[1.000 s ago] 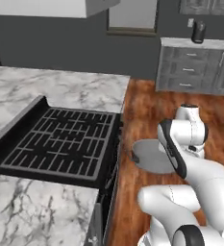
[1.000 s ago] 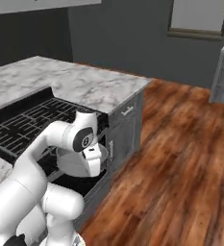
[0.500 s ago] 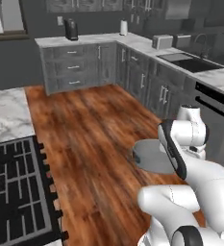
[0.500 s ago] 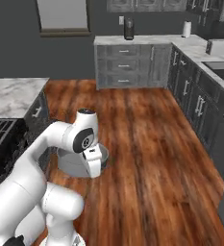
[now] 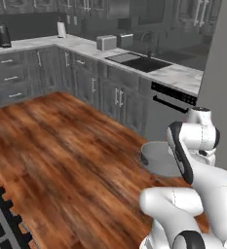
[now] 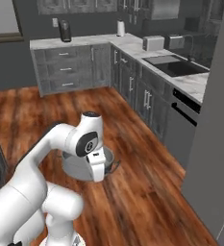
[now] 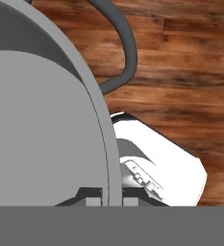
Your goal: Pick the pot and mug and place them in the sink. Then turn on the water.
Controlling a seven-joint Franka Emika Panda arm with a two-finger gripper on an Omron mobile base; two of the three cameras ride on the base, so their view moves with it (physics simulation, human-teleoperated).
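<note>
arm folded low, fingers [image 7: 105,196] closed on the rim of a grey pot

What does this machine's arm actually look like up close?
The arm is a chain of smooth, rounded glossy white segments, like fat tubes. Dark grey bands mark the joints, and a round dark cap with a small pale mark sits on the wrist. The hand is a white block with small dark markings. No loose cables show.

The light marbled stone counter [image 5: 178,74] runs in an L above dark grey cabinets. Set into it is the black rectangular sink [image 5: 139,62] with a dark gooseneck faucet [image 5: 148,43] behind it. Just beside the sink, toward the corner, stand a pale boxy toaster [image 5: 106,43] and a second small grey appliance [image 5: 125,40]. Farther along are an upright white paper-towel roll [image 5: 62,29] and a black coffee maker [image 5: 0,35]. The reddish-brown wooden plank floor [image 5: 61,155] lies in front.
</note>
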